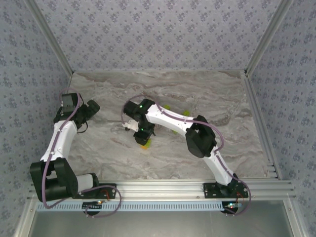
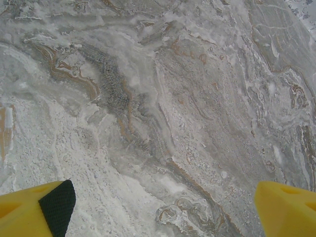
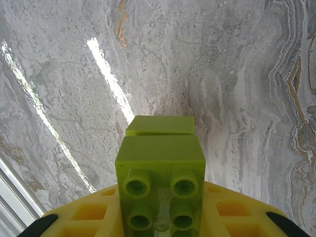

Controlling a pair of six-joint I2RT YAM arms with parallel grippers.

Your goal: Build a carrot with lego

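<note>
**Left:** Your left arm (image 1: pixel 61 140) sits folded at the left side of the marble table (image 1: pixel 222 94). The left gripper (image 1: pixel 92 108) is over bare stone, well apart from any lego. In the left wrist view, its two yellow fingertips (image 2: pixel 32 210) sit in opposite lower corners with open table between them. The claw is spread wide and holds nothing.

**Centre:** Your right arm (image 1: pixel 173 121) stretches from its base at the near right edge, bent at the elbow. The right gripper (image 1: pixel 143 134) points down at the middle of the table. In the right wrist view that claw is pinching a green brick (image 3: pixel 160 163), with yellow fingers (image 3: pixel 84 217) pressed in at both flanks and four studs facing the camera. A second green piece (image 3: pixel 159 126) lies just beyond the brick, touching it on the side toward the stone. You cannot tell whether the two are snapped together. The carrot, so far as it shows, is this green stack in the right claw. In the top view a small yellow-orange patch (image 1: pixel 144 144) sits just below the gripper. You cannot tell whether it is the orange brick or a fingertip.

**Right:** A loose lime brick (image 1: pixel 168 107) and, right of it, a further lime brick (image 1: pixel 186 112) lie on the table. Both are just behind the right forearm and partly hidden by it, near each other but apart.
</note>
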